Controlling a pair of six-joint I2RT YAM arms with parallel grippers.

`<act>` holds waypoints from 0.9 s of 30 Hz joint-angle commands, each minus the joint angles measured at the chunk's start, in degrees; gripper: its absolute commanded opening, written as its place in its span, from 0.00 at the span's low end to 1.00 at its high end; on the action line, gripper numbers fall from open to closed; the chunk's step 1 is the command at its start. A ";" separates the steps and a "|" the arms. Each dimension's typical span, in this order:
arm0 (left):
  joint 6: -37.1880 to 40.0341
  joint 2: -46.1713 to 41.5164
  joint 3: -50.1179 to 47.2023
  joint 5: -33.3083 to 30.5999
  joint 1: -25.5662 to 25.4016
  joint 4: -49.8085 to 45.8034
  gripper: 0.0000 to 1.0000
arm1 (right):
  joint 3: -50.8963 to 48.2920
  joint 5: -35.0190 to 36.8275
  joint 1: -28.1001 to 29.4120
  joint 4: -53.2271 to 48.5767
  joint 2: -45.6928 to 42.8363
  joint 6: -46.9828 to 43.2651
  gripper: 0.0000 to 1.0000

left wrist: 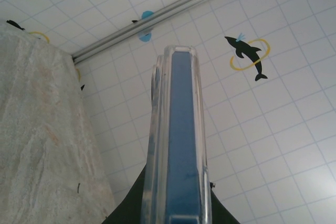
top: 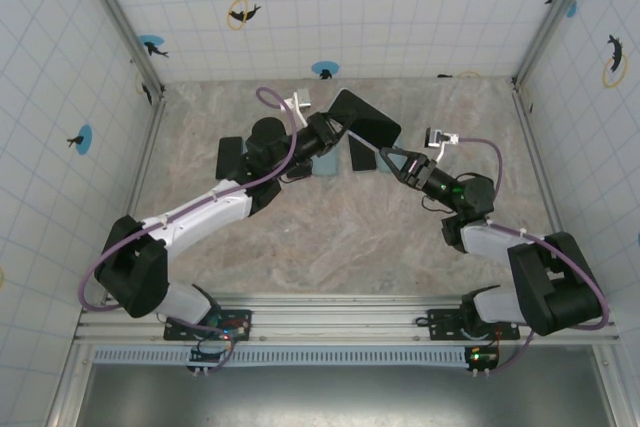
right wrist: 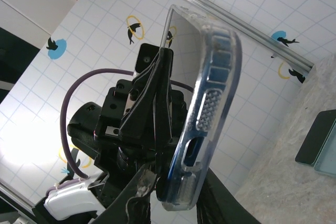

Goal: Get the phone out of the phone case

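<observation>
A: What is hard to make out?
B: Table [top: 330, 237]: partly covered by the arms.
A: Clearance?
B: Bare marble in front; walls [top: 330, 7] well apart.
A: The phone?
B: Phone [right wrist: 181, 51], in clear case [right wrist: 176, 195], is raised above the table and clamped by the left gripper [top: 328, 129]; the right gripper is at its lower corner.

The phone [top: 365, 119] sits in its case [right wrist: 210, 103] above the table [top: 330, 237].
</observation>
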 commanded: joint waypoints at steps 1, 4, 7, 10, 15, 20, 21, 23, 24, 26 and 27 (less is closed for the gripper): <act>1.42 -1.15 1.93 -1.24 0.23 3.03 0.00 | 0.44 -0.63 0.42 1.56 0.01 -0.66 0.27; 1.90 -1.31 1.97 -1.77 0.27 2.66 0.00 | 0.22 -0.68 0.42 1.91 -0.09 -0.49 0.29; 1.96 -1.22 1.99 -1.88 0.23 2.84 0.00 | 0.13 -0.76 0.42 1.94 -0.09 -0.39 0.29; 2.03 -1.06 2.04 -1.94 0.25 2.91 0.00 | 0.22 -0.89 0.43 2.00 0.22 -0.29 0.29; 2.91 -1.59 1.60 -3.00 0.28 2.53 0.00 | -0.21 -0.95 0.47 2.37 0.44 0.10 0.28; 3.21 -1.59 1.73 -3.10 0.28 2.82 0.00 | -0.64 -0.95 0.43 2.28 0.52 0.11 0.28; 3.22 -1.59 1.75 -3.15 0.28 2.73 0.00 | -0.68 -0.94 0.45 2.28 0.61 0.07 0.28; 3.43 -1.67 1.79 -3.28 0.22 2.77 0.00 | -0.73 -0.95 0.48 2.20 0.74 0.10 0.28; 3.44 -1.68 1.77 -3.13 0.28 2.80 0.00 | -0.66 -0.92 0.48 2.20 0.79 0.06 0.28; 3.26 -1.59 1.84 -2.84 0.24 2.92 0.00 | -0.54 -1.17 0.44 2.20 1.11 0.12 0.25; 3.26 -1.66 1.74 -2.92 0.28 2.91 0.00 | -0.49 -1.19 0.42 2.33 1.22 0.10 0.24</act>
